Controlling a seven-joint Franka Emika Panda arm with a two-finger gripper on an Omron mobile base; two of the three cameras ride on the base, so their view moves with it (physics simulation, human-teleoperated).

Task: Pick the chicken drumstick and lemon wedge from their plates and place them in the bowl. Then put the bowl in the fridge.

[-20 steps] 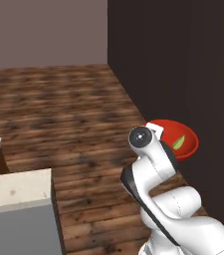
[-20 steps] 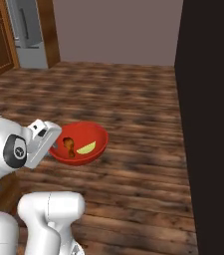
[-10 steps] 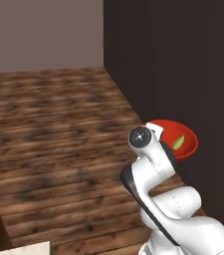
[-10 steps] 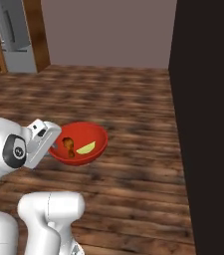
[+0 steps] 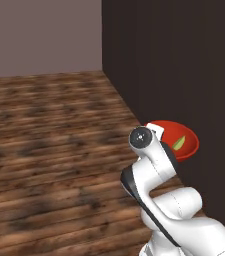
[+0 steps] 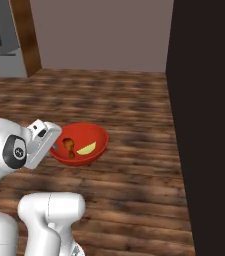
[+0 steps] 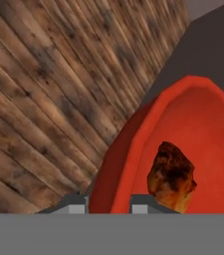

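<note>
Shifted view: camera is moving, tabletop corner gone. Fingers [image 7: 108,201] are clenching the bowl [image 6: 82,145] rim, carrying it above the floor [image 6: 134,125]. Chicken drumstick [image 6: 69,146] and lemon wedge [image 6: 87,148] are lying inside the bowl. No writing legible.

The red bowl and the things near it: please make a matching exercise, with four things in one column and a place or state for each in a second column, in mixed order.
Things:
1. red bowl
2. chicken drumstick
3. lemon wedge
4. fridge

Places or states:
A. far off, beside a wooden cabinet
B. yellow-green piece in the bowl, away from the jaws
C. held by its rim above the wooden floor
D. brown piece in the bowl, near the jaws

Pairs: 1-C, 2-D, 3-B, 4-A
</note>
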